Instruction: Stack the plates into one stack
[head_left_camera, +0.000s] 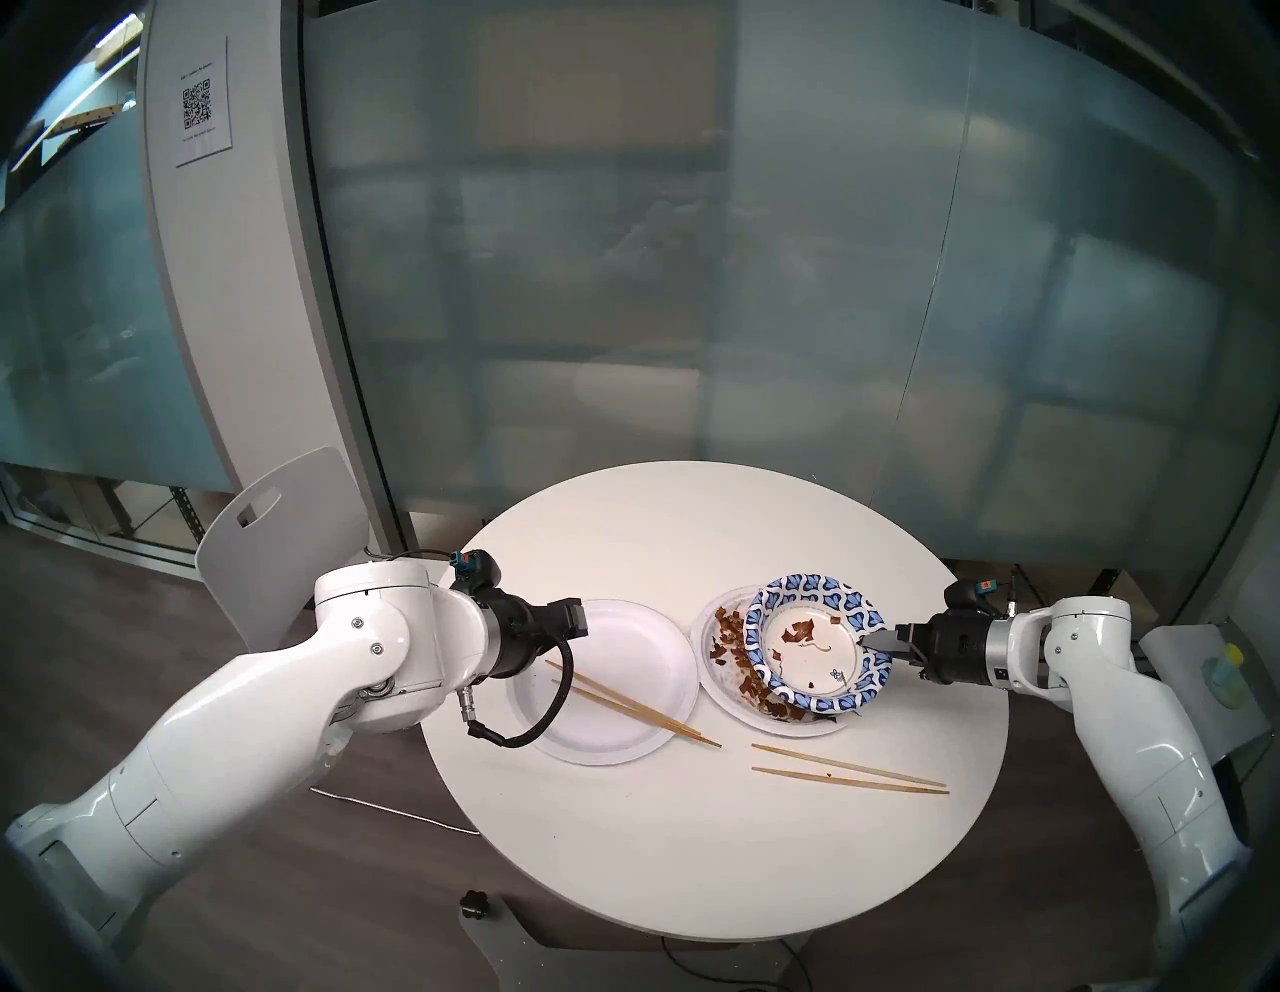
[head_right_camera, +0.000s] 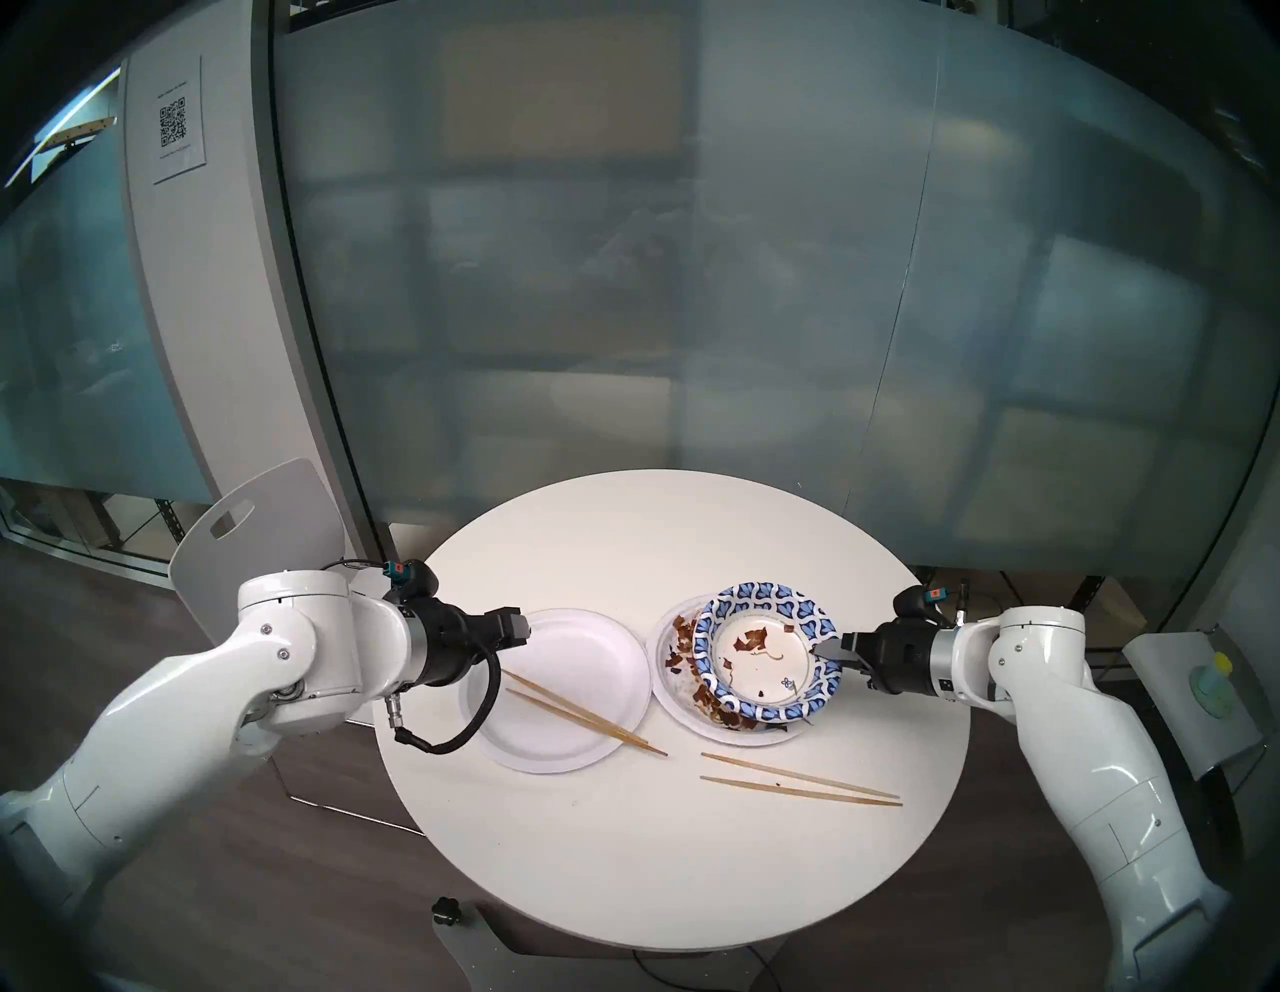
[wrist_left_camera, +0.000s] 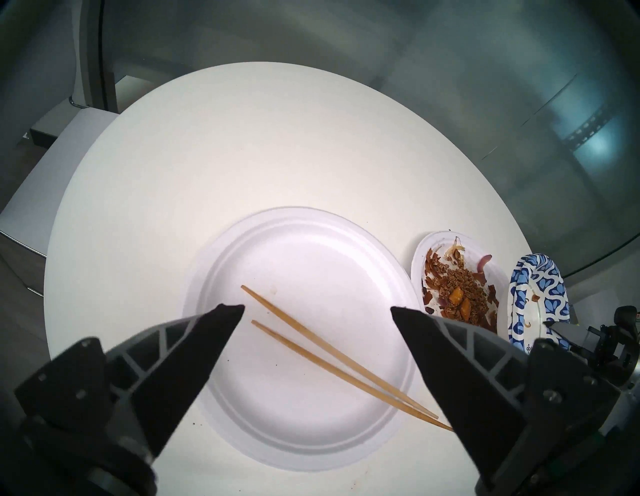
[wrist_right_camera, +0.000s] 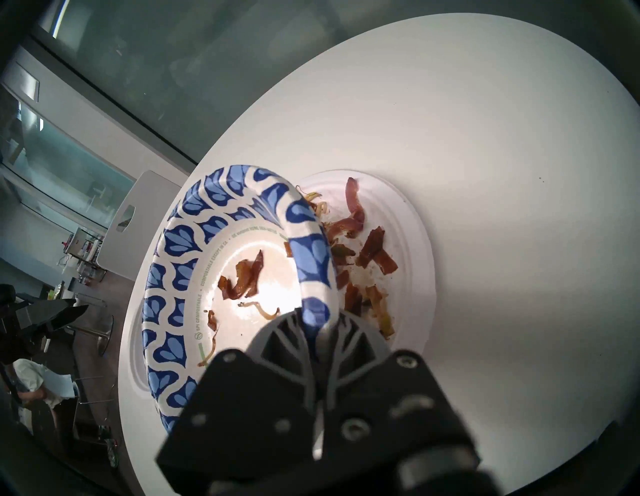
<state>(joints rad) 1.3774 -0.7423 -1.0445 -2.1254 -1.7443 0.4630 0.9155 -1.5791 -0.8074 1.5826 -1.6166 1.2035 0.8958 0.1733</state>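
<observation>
A blue-patterned plate (head_left_camera: 817, 696) (head_right_camera: 755, 597) (wrist_right_camera: 180, 242) with a few food scraps hangs tilted, its far-left edge over a white plate (head_left_camera: 703, 641) (head_right_camera: 661, 668) (wrist_right_camera: 408, 221) covered in brown leftovers. My right gripper (head_left_camera: 876, 637) (head_right_camera: 824, 648) (wrist_right_camera: 317, 318) is shut on the patterned plate's right rim. In the left wrist view this rim (wrist_left_camera: 550, 287) looks doubled, as if two were nested. Another plain white plate (head_left_camera: 623, 637) (wrist_left_camera: 311, 263) lies on the table's left with a pair of chopsticks (head_left_camera: 623, 703) (wrist_left_camera: 332, 356) across it. My left gripper (head_left_camera: 582, 616) (wrist_left_camera: 317, 308) hovers open over its left edge.
A second pair of chopsticks (head_left_camera: 845, 772) lies on the round white table (head_left_camera: 692, 526) near the front right. A white chair (head_left_camera: 277, 526) stands behind my left arm. A glass wall runs close behind the table. A small side stand (head_left_camera: 1226, 675) sits beyond my right arm.
</observation>
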